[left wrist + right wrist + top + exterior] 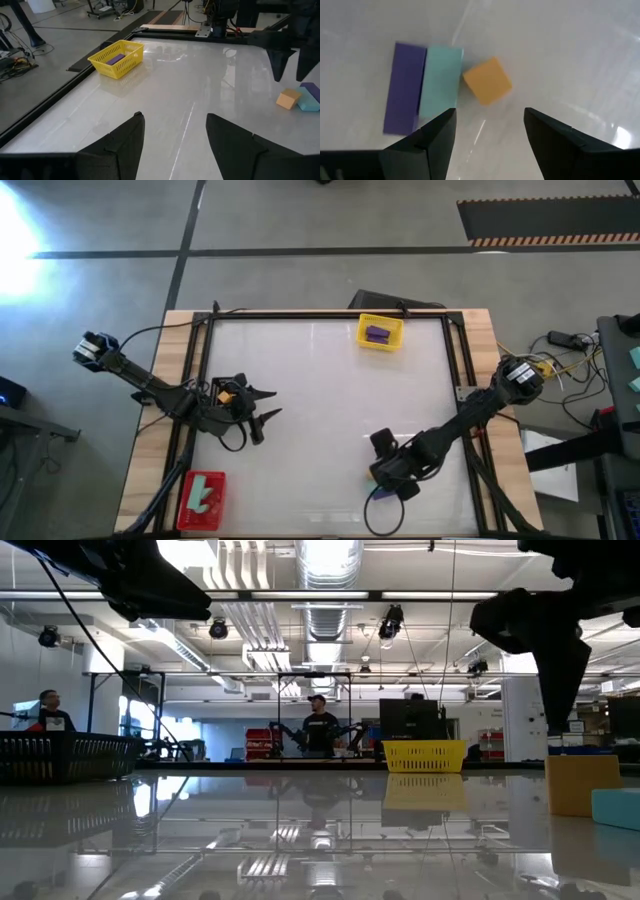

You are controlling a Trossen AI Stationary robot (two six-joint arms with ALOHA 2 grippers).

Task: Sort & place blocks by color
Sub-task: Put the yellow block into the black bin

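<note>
No brand, label or readable writing was visible in any view.

In the high view, the left gripper (262,412) was over the left half of the table (320,430), its fingers spread apart and holding nothing. Its arm came in from the left edge, bent low and reaching toward the table centre. The red tray (201,500) lay near it, toward the front edge, with a mint-teal piece (203,492) inside. The right gripper (388,470) was over the front right part of the table, with its arm coming slanted from the right edge. The blocks below it were partly hidden by the arm in this view. The yellow tray (380,332) stood well apart from both grippers at the far edge, with a purple bar (377,334) inside.

In the low view, one dark gripper (560,670) hung above the table at the right, just above an orange cube (583,785) and a mint-teal bar (615,808), not touching them. It was the right gripper. The yellow tray (425,755) stood far behind.

In the left wrist view, the left gripper (175,145) was released and empty. Ahead of it were the yellow tray (116,58) and, under the other arm, the orange cube (288,98), the mint-teal bar (308,103) and a purple bar (313,92).

In the right wrist view, the right gripper (490,137) was open and empty, above the table. Just beyond its fingers lay the purple bar (405,87) and the mint-teal bar (440,82) side by side and touching, with the orange cube (487,81) against the mint-teal bar's corner.
</note>
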